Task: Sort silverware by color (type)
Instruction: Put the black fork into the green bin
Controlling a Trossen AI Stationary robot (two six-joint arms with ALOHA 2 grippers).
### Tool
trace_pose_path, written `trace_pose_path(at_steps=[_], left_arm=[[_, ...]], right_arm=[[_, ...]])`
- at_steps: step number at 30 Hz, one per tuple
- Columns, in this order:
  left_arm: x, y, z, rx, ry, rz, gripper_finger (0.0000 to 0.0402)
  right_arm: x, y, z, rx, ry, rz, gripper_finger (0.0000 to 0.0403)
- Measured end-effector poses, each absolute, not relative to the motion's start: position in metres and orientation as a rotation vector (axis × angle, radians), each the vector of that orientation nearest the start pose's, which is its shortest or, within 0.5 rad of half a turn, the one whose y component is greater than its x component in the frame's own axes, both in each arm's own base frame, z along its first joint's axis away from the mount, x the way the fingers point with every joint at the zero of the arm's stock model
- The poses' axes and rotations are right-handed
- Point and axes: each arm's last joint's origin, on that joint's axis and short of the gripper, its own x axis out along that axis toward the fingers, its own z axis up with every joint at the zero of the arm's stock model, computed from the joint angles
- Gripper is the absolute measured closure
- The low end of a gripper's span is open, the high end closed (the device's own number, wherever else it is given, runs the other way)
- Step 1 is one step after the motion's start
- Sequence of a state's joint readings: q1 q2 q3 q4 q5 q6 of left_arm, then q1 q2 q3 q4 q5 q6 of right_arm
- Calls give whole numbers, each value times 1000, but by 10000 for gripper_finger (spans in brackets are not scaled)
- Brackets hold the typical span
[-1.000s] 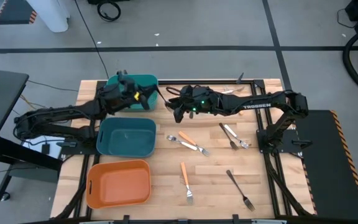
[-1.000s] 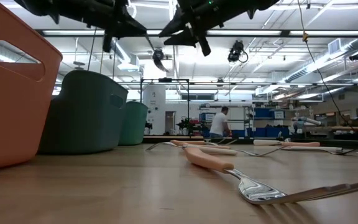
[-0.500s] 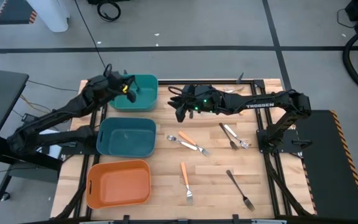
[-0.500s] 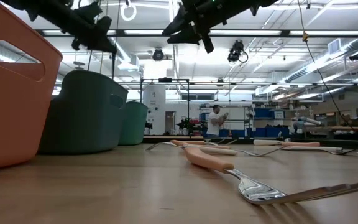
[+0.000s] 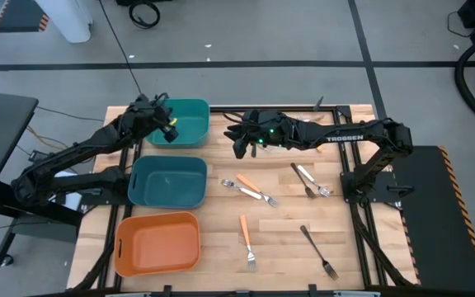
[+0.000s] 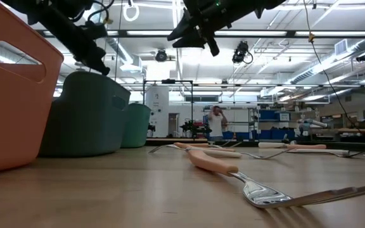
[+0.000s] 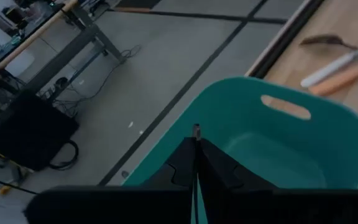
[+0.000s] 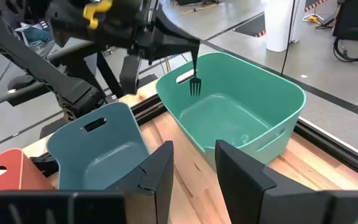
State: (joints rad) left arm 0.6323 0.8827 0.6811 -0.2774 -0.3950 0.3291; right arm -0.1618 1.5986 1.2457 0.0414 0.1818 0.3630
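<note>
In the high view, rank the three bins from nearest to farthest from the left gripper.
Left gripper holds a black fork.
1. Light teal bin, at the table's far edge, directly under it.
2. Dark teal bin, in the middle.
3. Orange bin, at the near edge.

White capital letters reading "TROSSEN" run along the dark forearm of the right arm (image 5: pixel 342 139), seen from overhead. No other text can be read anywhere.

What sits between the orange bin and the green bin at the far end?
In the high view, a darker blue-green bin sits between the orange bin and the green bin; the three stand in a row.
</note>
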Motion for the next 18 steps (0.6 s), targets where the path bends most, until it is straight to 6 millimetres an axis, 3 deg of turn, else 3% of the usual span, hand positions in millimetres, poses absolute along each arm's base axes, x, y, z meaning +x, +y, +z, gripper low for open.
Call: trace_pose_path(at_steps=[11, 18], left_arm=[[155, 128, 257, 217, 768, 894, 377], [159, 131, 250, 179, 793, 896, 350]], right_arm=[[363, -67, 310, 355, 246, -400, 277], [363, -67, 310, 355, 247, -400, 277]])
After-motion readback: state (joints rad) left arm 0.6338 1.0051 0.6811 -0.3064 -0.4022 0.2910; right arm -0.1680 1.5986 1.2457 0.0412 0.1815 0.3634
